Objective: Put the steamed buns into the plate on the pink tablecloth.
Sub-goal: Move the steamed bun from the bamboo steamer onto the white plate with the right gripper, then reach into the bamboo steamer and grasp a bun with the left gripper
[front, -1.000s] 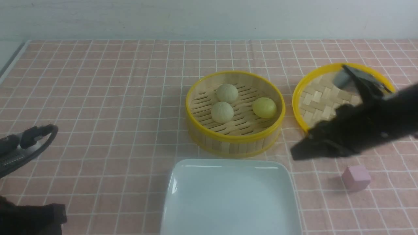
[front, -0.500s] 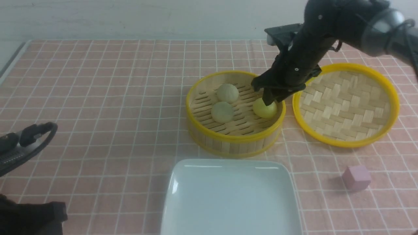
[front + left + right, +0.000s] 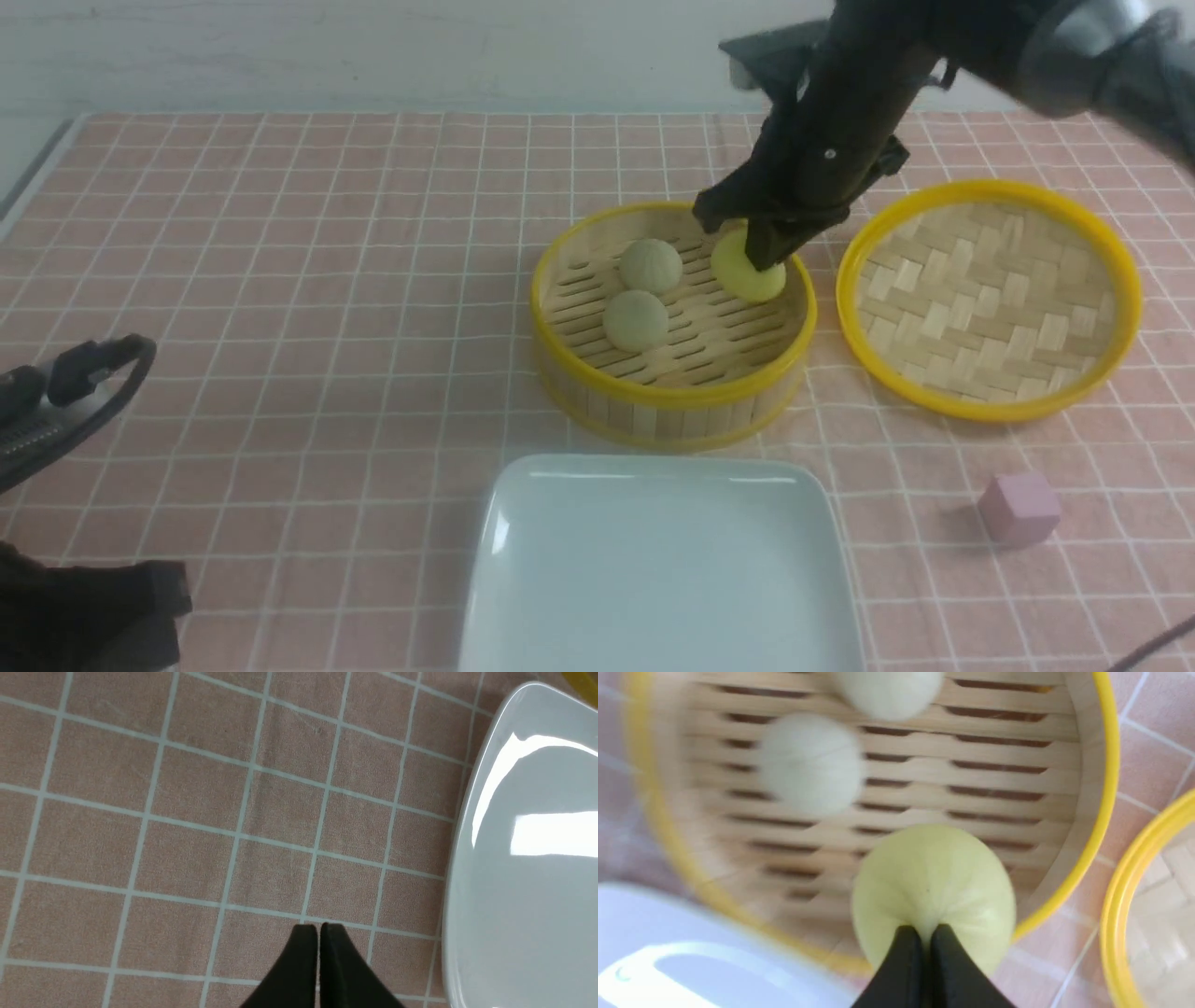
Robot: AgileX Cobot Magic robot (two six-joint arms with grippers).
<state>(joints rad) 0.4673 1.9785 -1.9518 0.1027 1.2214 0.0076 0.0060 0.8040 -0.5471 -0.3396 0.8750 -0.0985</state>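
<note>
The pink tablecloth (image 3: 280,233) carries a grid of thin white lines. The plate (image 3: 653,579) is glossy white. Two pale beige buns (image 3: 651,266) (image 3: 636,320), one yellow-green bun (image 3: 931,877) (faintly pleated, I notice). The basket (image 3: 653,415) and woven lid (image 3: 990,299) are tan bamboo with yellow rims. My left gripper (image 3: 319,927) and right gripper (image 3: 924,929) are black.

My right gripper (image 3: 924,931) pinching the yellow-green bun (image 3: 934,882), two pale buns (image 3: 810,760) in the bamboo steamer (image 3: 1092,788), white plate (image 3: 668,924) nearby

Yellow-green bun (image 3: 750,272) raised; two pale buns (image 3: 636,320) in basket (image 3: 653,399); plate (image 3: 653,560) on tablecloth (image 3: 280,280).
</note>
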